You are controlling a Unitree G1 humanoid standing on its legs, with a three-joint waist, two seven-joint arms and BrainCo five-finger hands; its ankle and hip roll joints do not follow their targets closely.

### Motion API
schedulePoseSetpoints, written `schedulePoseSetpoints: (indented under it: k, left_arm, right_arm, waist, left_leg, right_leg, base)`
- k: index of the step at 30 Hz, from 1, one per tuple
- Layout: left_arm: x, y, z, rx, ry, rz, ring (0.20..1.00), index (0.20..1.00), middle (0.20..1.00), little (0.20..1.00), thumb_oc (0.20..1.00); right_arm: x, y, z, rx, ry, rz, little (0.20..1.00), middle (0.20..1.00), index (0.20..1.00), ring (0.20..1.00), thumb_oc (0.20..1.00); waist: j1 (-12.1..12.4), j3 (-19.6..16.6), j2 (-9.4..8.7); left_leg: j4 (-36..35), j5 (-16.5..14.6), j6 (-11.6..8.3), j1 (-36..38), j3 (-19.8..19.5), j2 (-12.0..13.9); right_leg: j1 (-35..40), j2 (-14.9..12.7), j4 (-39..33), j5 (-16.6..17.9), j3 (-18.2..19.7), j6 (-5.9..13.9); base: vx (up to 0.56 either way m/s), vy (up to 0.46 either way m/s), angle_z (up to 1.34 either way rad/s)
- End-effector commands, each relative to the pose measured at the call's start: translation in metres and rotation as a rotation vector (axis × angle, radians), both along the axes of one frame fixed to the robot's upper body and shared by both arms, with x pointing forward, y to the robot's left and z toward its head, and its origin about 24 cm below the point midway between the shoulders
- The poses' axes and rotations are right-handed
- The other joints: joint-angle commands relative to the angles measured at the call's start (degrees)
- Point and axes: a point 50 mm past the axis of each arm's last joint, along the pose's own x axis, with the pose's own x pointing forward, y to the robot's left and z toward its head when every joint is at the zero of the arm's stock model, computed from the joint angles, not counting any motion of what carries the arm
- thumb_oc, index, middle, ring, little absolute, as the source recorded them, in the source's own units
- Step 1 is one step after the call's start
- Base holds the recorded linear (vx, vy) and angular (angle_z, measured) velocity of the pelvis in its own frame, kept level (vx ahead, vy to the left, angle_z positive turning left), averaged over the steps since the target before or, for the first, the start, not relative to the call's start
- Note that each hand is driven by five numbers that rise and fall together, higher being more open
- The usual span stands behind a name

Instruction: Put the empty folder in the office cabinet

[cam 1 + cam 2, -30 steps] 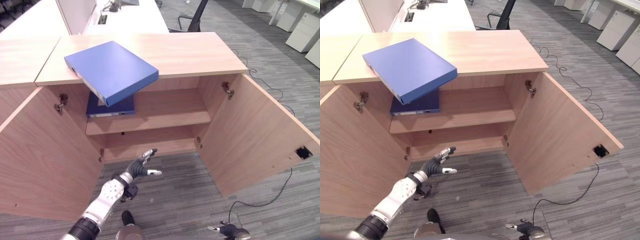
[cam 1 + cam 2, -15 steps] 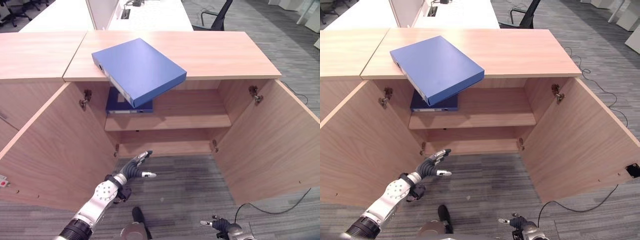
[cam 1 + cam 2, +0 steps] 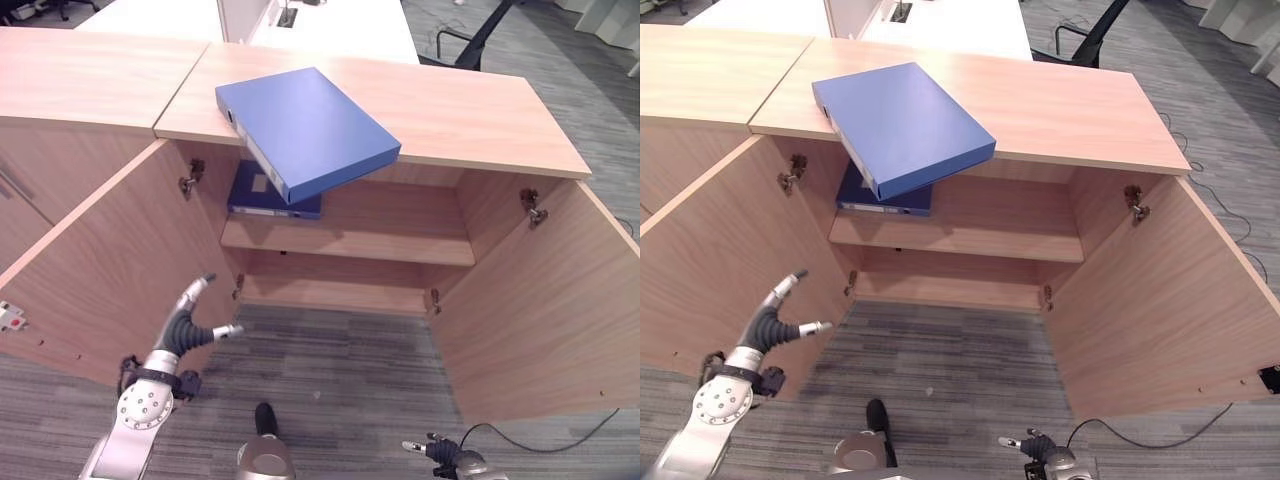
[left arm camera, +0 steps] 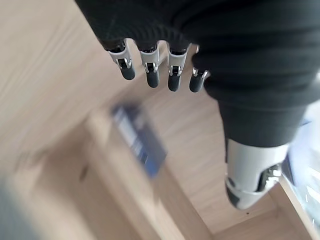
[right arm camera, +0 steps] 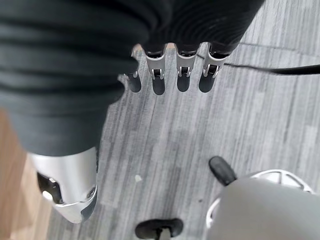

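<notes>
cabinet top (image 3: 470, 115), blue folder (image 3: 305, 130) overhanging

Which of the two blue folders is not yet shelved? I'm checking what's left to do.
The larger, lighter blue folder on the cabinet top, its corner overhanging the front edge. The darker folder already lies on the upper shelf below it.

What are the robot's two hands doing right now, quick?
Left hand: open, fingers spread, holding nothing, raised in front of the open cabinet door.
Right hand: open, fingers relaxed, holding nothing, low over the floor.
</notes>
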Motion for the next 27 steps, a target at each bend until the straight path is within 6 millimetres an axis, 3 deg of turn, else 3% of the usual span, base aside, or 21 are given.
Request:
schedulePoseSetpoints:
  k: [1, 5, 9, 17, 20, 27]
  left_arm:
    - [0.014, -0.024, 0.048, 0.199, -0.338, -0.109, 1.0, 1.0, 1.0, 1.0, 1.0]
    - [0.021, -0.054, 0.097, 0.4, -0.632, -0.254, 1.0, 1.0, 1.0, 1.0, 1.0]
    - [0.029, -0.077, 0.119, 0.548, -0.769, -0.355, 1.0, 1.0, 1.0, 1.0, 1.0]
    - [0.06, -0.103, 0.127, 0.74, -0.832, -0.422, 1.0, 1.0, 1.0, 1.0, 1.0]
    - [0.079, -0.107, 0.125, 0.844, -0.818, -0.394, 1.0, 1.0, 1.0, 1.0, 1.0]
    - [0.105, -0.104, 0.116, 0.936, -0.741, -0.335, 1.0, 1.0, 1.0, 1.0, 1.0]
  right_arm:
    - [0.001, 0.011, -0.001, -0.008, -0.01, 0.046, 1.0, 1.0, 1.0, 1.0, 1.0]
    - [0.0, 0.019, -0.003, -0.003, -0.011, 0.092, 1.0, 1.0, 1.0, 1.0, 1.0]
    - [-0.001, 0.017, -0.003, -0.017, -0.01, 0.121, 1.0, 1.0, 1.0, 1.0, 1.0]
    - [-0.002, 0.009, -0.002, -0.053, -0.003, 0.143, 1.0, 1.0, 1.0, 1.0, 1.0]
    - [-0.002, 0.002, -0.001, -0.078, -0.002, 0.149, 1.0, 1.0, 1.0, 1.0, 1.0]
    - [-0.001, -0.004, 0.001, -0.099, -0.002, 0.148, 1.0, 1.0, 1.0, 1.0, 1.0]
  waist:
    - [0.2, -1.1, 2.31]
    - [-1.2, -2.2, 2.74]
    - [-2.9, -3.4, 3.22]
    - [-5.5, -4.9, 3.92]
    - [-6.6, -5.4, 4.08]
    - [-7.5, -5.5, 4.09]
  left_leg:
    - [0.7, -0.6, -8.34, 2.4, 2.2, 10.1]
    - [-0.1, -0.3, -8.64, 3.1, 2.6, 10.2]
    - [-0.7, -0.4, -8.67, 3.8, 3.0, 10.0]
    - [-1.2, -0.8, -8.41, 4.8, 3.5, 9.4]
    - [-1.3, -1.0, -8.29, 5.2, 3.8, 9.1]
    - [-1.4, -1.1, -8.15, 5.4, 4.6, 9.0]
  right_leg:
    - [-4.1, 1.1, -1.4, 0.6, 1.0, -0.16]
    - [-3.9, 1.1, -1.8, 0.9, 1.6, 0.09]
    - [-3.7, 0.7, -1.9, 1.1, 2.1, 0.41]
    - [-3.5, 0.0, -1.9, 1.7, 2.7, 0.81]
    - [-3.5, -0.2, -1.8, 2.0, 2.9, 1.09]
    - [-3.6, -0.7, -1.7, 2.4, 3.1, 1.36]
  base:
    - [0.0, 0.0, 0.0]
    - [-0.01, 0.021, -0.08]
    - [0.01, 0.038, -0.07]
    - [0.01, 0.029, -0.05]
    - [0.01, 0.012, 0.0]
    - [0.0, 0.021, -0.05]
